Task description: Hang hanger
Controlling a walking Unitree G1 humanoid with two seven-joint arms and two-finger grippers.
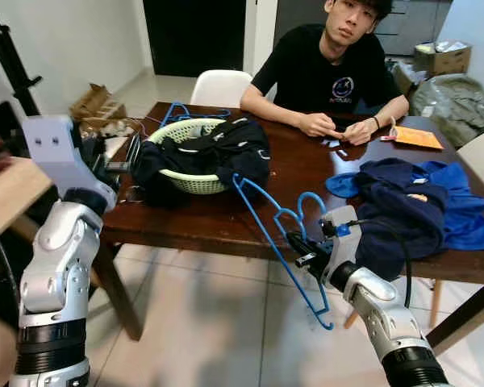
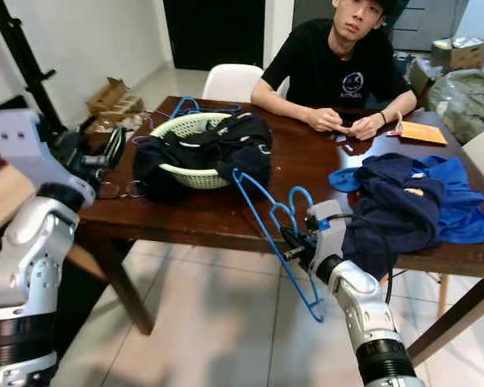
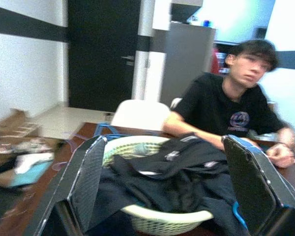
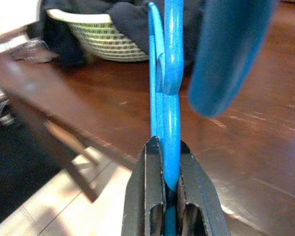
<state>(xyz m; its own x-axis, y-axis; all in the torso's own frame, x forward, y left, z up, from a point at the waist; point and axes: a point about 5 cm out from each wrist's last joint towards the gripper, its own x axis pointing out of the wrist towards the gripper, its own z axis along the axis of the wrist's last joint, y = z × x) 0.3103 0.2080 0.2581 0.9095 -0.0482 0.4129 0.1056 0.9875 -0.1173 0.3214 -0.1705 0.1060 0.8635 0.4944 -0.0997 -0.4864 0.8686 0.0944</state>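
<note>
Right gripper [image 1: 297,246] grips blue hanger [image 1: 268,230] beside brown table [image 1: 298,173].

A blue plastic hanger [image 1: 278,242] is held tilted at the near edge of the wooden table [image 1: 298,173], in front of the laundry basket [image 1: 195,182]. Its upper end is raised over the tabletop close to the basket, while its lower end hangs below the table edge above the floor. Its hook curls upward beside the table edge. It is pinched near the hook between two black fingers [image 4: 150,191].
</note>
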